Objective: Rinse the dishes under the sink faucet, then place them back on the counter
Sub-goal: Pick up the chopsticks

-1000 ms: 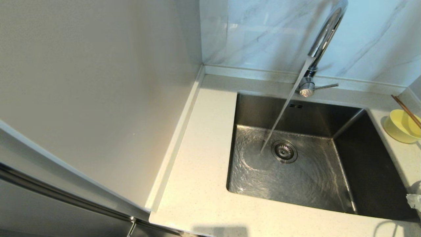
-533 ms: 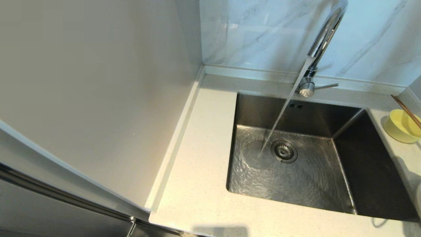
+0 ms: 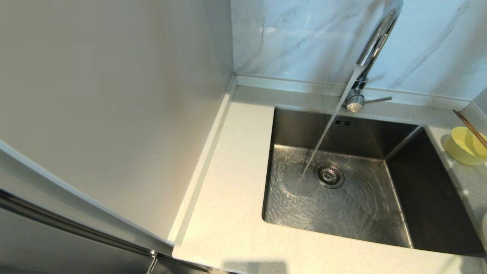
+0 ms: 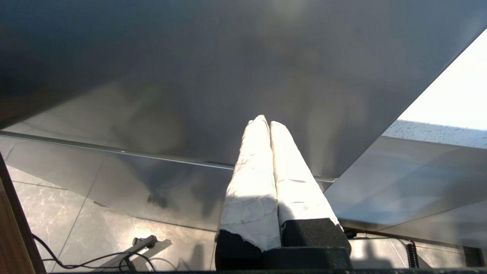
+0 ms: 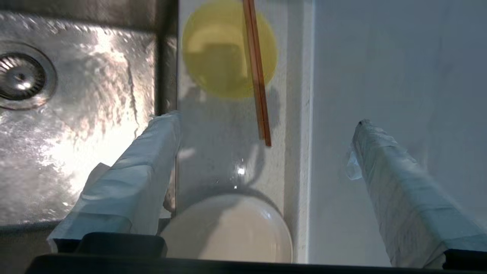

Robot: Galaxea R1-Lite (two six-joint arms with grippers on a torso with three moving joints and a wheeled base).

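Water runs from the chrome faucet [image 3: 374, 42] into the steel sink [image 3: 418, 198], landing beside the drain strainer [image 3: 328, 175]. On the counter [image 3: 228, 171] right of the basin stands the pale-yellow bowl [image 3: 462, 146] with the brown chopsticks [image 3: 470, 127] across it. In the right wrist view my right gripper [image 5: 266, 120] hovers open and empty over that counter strip. The bowl [image 5: 228, 49] and chopsticks [image 5: 257, 76] lie beyond its fingertips, and the cream plate [image 5: 228, 232] lies under its base. My left gripper [image 4: 266, 121] is shut and empty, parked low by a grey cabinet front.
A plain wall panel [image 3: 114, 95] rises left of the counter, and the marble wall [image 3: 296, 38] stands behind the faucet. A pale wall [image 5: 380, 57] closes the counter strip right of the bowl. Cables lie on the floor [image 4: 95, 258] below the left arm.
The white tip of my right gripper, seen at the head view's right edge a second ago, has slipped out of that view. The water keeps running.
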